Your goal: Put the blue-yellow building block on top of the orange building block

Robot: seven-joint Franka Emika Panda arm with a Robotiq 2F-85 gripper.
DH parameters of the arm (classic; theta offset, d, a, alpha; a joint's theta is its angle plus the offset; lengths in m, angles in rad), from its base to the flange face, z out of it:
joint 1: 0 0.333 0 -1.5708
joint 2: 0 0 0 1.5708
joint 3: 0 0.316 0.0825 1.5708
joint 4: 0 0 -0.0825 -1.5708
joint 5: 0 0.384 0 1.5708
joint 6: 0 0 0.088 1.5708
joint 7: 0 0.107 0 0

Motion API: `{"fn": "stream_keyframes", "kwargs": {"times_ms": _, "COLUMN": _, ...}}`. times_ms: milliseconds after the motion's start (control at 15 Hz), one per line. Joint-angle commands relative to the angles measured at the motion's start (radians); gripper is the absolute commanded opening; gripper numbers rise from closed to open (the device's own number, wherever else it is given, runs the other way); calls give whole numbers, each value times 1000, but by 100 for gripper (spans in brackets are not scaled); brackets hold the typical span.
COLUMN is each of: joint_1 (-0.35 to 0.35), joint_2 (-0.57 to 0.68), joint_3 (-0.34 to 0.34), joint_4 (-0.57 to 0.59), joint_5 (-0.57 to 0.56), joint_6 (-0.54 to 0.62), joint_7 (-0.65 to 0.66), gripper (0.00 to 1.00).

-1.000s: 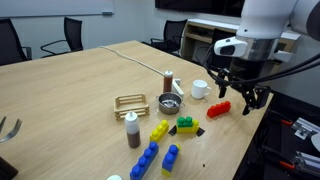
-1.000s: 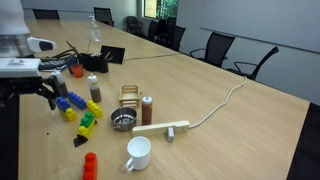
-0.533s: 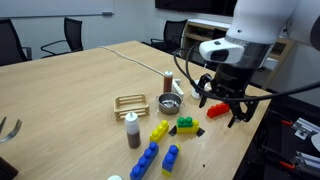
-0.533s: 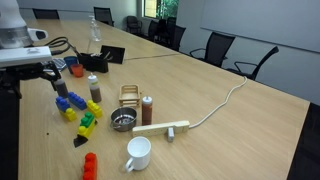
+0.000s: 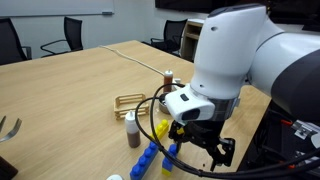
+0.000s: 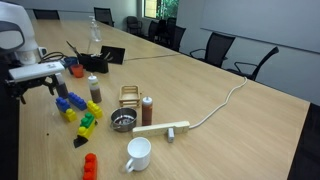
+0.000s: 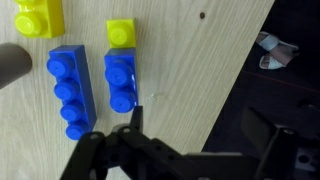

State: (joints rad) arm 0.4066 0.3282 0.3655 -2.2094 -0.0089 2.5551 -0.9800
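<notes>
Zero grip: with jaws spread wide, gripper (image 5: 200,150) poised above the blue-yellow building block (image 7: 121,65), flat on the table (image 6: 230,120) beside the long blue brick (image 7: 70,90). Seemingly the approach before the pick. Next, probably: lowering, straddling the block, closing, then carrying to the orange building block (image 6: 90,165), well apart near the white mug (image 6: 138,153). Pale wood surface; meeting room, office chairs (image 6: 215,45).

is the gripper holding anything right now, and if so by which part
Nothing is held. The gripper is open and hangs above the blue-yellow building block, which lies free in the wrist view with no finger on it.
</notes>
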Motion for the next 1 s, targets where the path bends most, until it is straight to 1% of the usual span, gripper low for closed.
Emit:
{"fn": "stream_keyframes", "kwargs": {"times_ms": 0, "joint_1": -35, "joint_2": 5, "joint_3": 32, "joint_4": 7, "joint_5": -21, "joint_6": -4, "joint_7": 11, "gripper": 100}}
{"fn": "stream_keyframes", "kwargs": {"times_ms": 267, "joint_1": -39, "joint_2": 3, "joint_3": 38, "joint_4": 11, "joint_5": -14, "joint_6": -3, "joint_7": 1, "gripper": 100}}
{"fn": "stream_keyframes", "kwargs": {"times_ms": 400, "joint_1": -54, "joint_2": 35, "joint_3": 48, "joint_4": 36, "joint_5": 4, "joint_6": -7, "joint_7": -19, "gripper": 100}}
{"fn": "stream_keyframes", "kwargs": {"times_ms": 733, "joint_1": -28, "joint_2": 113, "joint_3": -24, "joint_4": 112, "joint_5": -159, "joint_6": 43, "joint_7": 85, "gripper": 100}}
{"fn": "stream_keyframes", "kwargs": {"times_ms": 933, "joint_1": -30, "joint_2": 177, "joint_3": -25, "joint_4": 160, "joint_5": -202, "joint_6": 52, "joint_7": 115, "gripper": 100}}
